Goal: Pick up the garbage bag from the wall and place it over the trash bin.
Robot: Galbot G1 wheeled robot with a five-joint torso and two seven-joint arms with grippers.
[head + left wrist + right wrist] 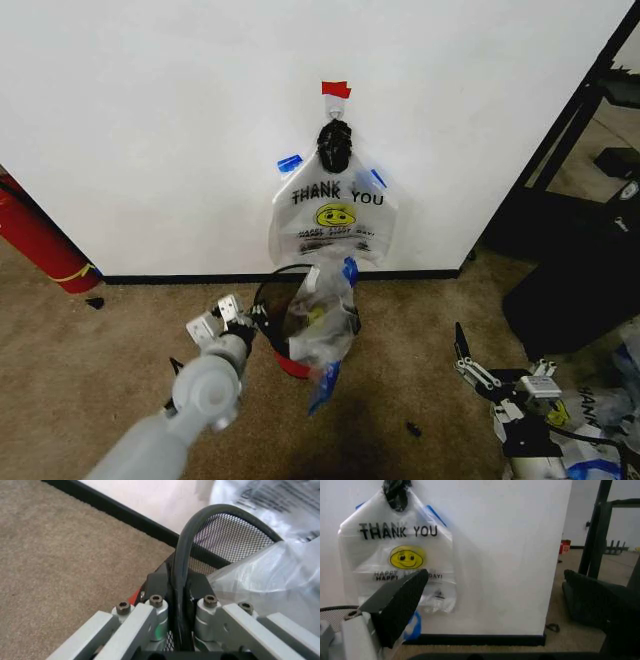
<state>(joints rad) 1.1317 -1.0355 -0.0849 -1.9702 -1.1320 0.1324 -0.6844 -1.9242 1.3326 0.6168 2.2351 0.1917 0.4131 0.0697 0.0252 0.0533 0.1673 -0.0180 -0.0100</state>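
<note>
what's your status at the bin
Left gripper jaws shut on the trash bin rim. Right gripper open, low on the right. Several garbage bags on wall hook; another bag draped in bin.

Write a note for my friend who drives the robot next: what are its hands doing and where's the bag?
Left end effector: shut on the trash bin rim, on the bin's left side.
Right end effector: low at the right, above the carpet, holding nothing; it is open.
Garbage bags: a bunch hangs on the wall under the red tape patch, right above the bin. One bag already sits in the bin, crumpled, spilling over the front rim.
Done: one bag reached the bin.
Left: spread it neatly over the rim.
</note>
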